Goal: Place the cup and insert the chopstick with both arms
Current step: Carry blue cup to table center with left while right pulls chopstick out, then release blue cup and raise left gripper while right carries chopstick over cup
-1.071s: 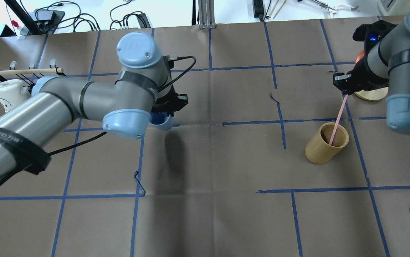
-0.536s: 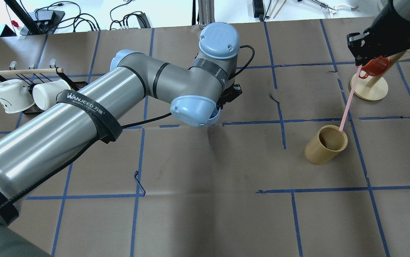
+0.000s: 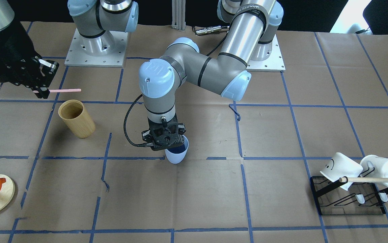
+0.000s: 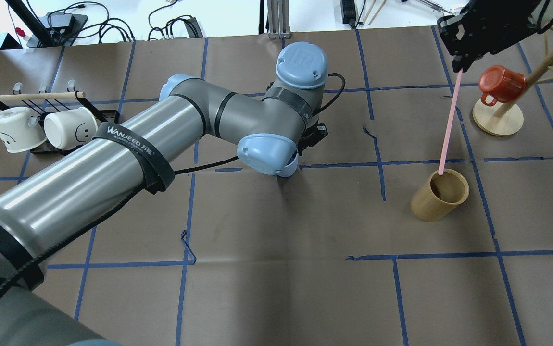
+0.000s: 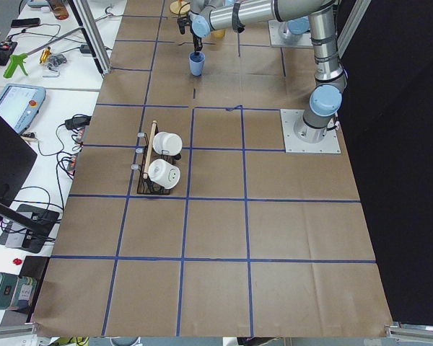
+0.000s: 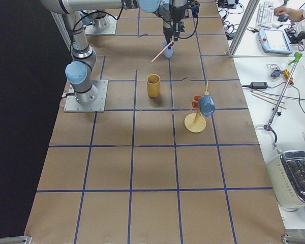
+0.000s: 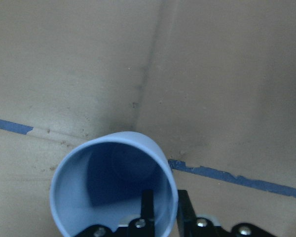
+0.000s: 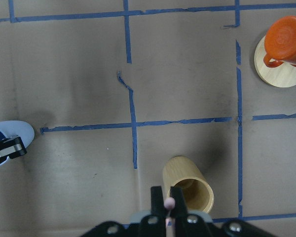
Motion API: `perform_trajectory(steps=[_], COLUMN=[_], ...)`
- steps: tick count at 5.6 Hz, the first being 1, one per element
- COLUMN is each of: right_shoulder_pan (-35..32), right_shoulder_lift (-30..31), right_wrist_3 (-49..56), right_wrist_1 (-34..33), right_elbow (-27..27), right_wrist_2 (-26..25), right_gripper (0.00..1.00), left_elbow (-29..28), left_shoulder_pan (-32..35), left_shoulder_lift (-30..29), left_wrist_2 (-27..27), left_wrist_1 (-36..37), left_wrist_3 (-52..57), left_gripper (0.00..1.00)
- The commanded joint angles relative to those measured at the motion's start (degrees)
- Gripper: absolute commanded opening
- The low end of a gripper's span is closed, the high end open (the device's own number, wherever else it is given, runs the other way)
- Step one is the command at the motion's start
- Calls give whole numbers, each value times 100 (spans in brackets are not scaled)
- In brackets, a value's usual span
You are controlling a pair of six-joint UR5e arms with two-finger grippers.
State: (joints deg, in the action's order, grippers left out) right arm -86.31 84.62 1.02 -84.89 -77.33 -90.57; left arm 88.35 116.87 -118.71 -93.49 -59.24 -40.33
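Observation:
The light blue cup (image 3: 177, 154) hangs upright from my left gripper (image 3: 167, 144), near the table's middle, by a blue tape line. The left wrist view shows the gripper (image 7: 164, 212) shut on the cup's rim (image 7: 113, 182), one finger inside and one outside. I cannot tell whether the cup's base touches the table. My right gripper (image 4: 459, 62) is high at the far right and shut on the top of a pale pink chopstick (image 4: 448, 122). The chopstick hangs down with its tip just above the tan wooden cylinder (image 4: 440, 194).
A black rack (image 4: 41, 120) with two white mugs and a wooden rod stands at the far left. A red mug (image 4: 497, 84) hangs on a wooden stand at the far right. Blue tape lines cross the brown table cover.
My left arm has swung right, carrying the cup toward the table's middle. My right gripper has risen and drawn the chopstick up out of the tan cylinder.

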Motion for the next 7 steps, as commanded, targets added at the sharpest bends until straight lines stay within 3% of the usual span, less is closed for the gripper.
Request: perform_trajectory(steps=[1,4,5,7], right_shoulder_pan=[-237,-272,-551,-1446], right_shoulder_lift=[-200,-532,-926,-2058], right_wrist_3=[-303,-583,-803,-2056], right_wrist_1=[262,166,78,43], right_elbow=[271,506,995,2320], right_wrist_2=[4,240,259,250], right_gripper=[10,10,10,10], left_elbow=[-54,-327,-327,-127], left_shoulder_pan=[-58,-1099,-1679,-2131], left_shoulder_lift=[163,2037,2636,3010], left_wrist_2=[-2,278,279,227], left_wrist_1=[-61,-2505,-3332,-3638], left_wrist_3=[304,1968,2734,3642], left_gripper=[99,99,99,99])
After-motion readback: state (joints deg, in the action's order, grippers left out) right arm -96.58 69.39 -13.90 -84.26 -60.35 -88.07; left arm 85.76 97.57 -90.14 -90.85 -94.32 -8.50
